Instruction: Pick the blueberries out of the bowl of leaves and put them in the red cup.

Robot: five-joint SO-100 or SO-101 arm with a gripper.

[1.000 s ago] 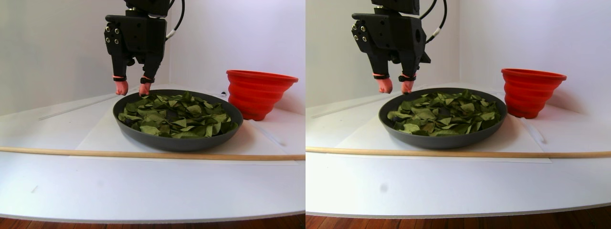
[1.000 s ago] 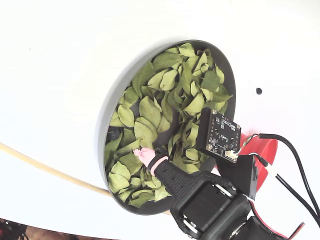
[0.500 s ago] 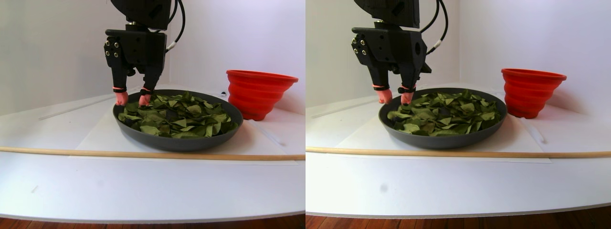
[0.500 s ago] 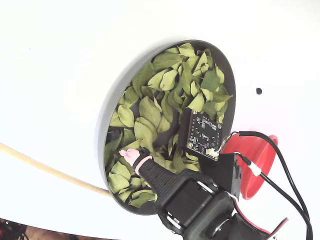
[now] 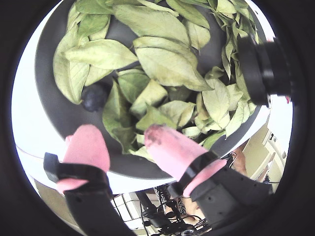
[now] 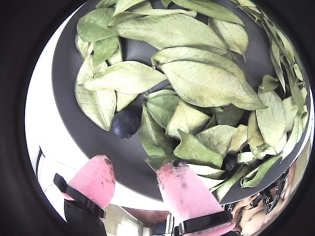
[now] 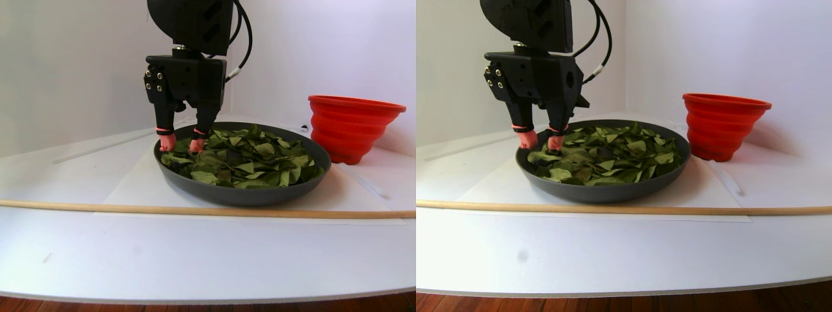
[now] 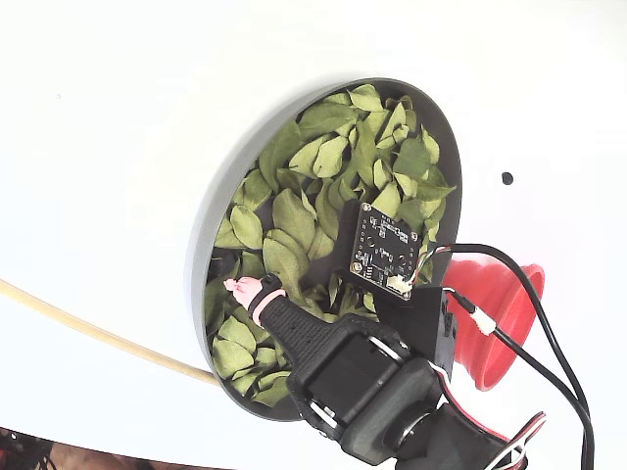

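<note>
The gripper [image 6: 134, 179] is seen low over the left edge of the bowl [image 6: 69, 93], its pink fingertips [image 6: 96, 179] spread apart and holding nothing. A blueberry [image 6: 126, 121] is shown just ahead of the gap, lying bare on the dark floor and half tucked against the leaves [image 6: 197, 83]. In the stereo pair view, the red cup [image 7: 354, 127] is seen well apart, beyond the bowl's far side.

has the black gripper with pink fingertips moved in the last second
Yes. In the stereo pair view the black gripper with pink fingertips has come down from above the rim of the dark grey bowl and now dips among the light-green leaves, jaws open.
</note>
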